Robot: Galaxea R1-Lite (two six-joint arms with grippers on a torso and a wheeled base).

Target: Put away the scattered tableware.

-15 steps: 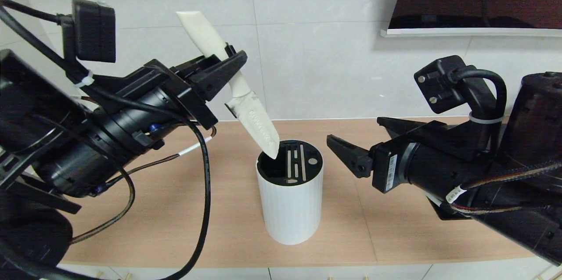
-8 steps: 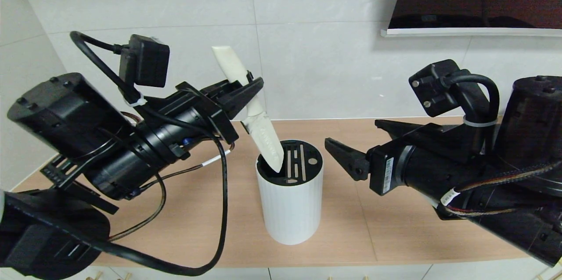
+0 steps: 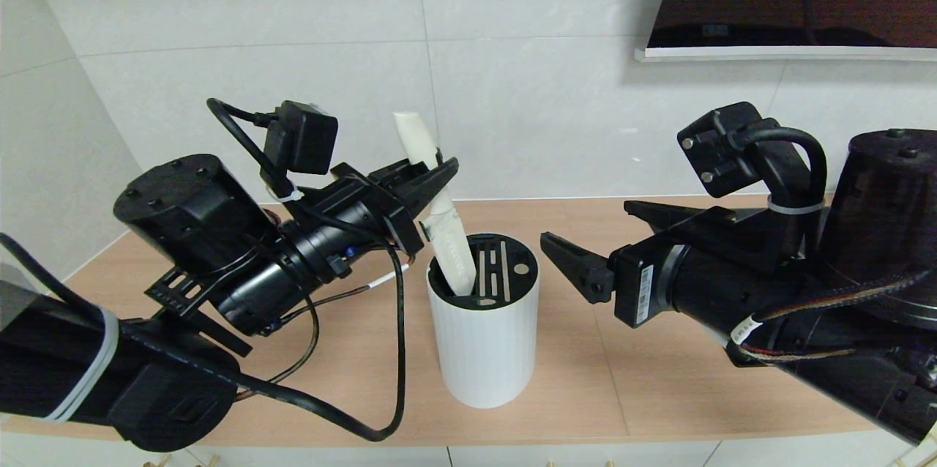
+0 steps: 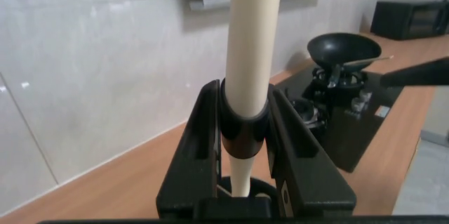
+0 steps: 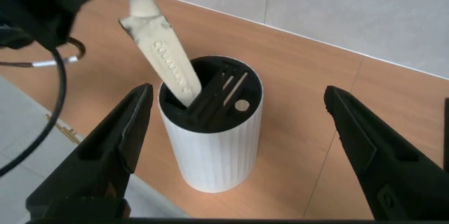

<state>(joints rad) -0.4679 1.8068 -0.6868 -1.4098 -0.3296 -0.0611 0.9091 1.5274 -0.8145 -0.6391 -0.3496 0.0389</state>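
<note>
Lowering the knife [image 3: 444, 222] into the knife holder [image 3: 483, 350] looks like the job right now. The left end effector [image 3: 432, 178] is squeezed tight on the middle of the knife's handle [image 3: 413, 134]. The tip of the blade sits inside the big hole [image 3: 439, 275] on the holder's left side, not in the thin slots [image 3: 494, 266] beside it. The knife leans a little, with the handle tipped up and back.

To do this well, I think the arm should go down slowly and keep the blade off the rim. It should let go only when the blade is deep inside, or the knife could tip out. The right end effector [image 3: 588, 220] is wide open, holds nothing, and sits just beside the holder on its right. It could steady the holder if the holder wobbles.

The knife is creamy white all over and looks smooth and hard, with a round handle and a flat, pointy blade. The holder is a tall white tube with fine ridges down its side and a black top [image 3: 516, 284]. It stands upright on the light wooden counter [image 3: 659, 379], which looks flat and smooth.
</note>
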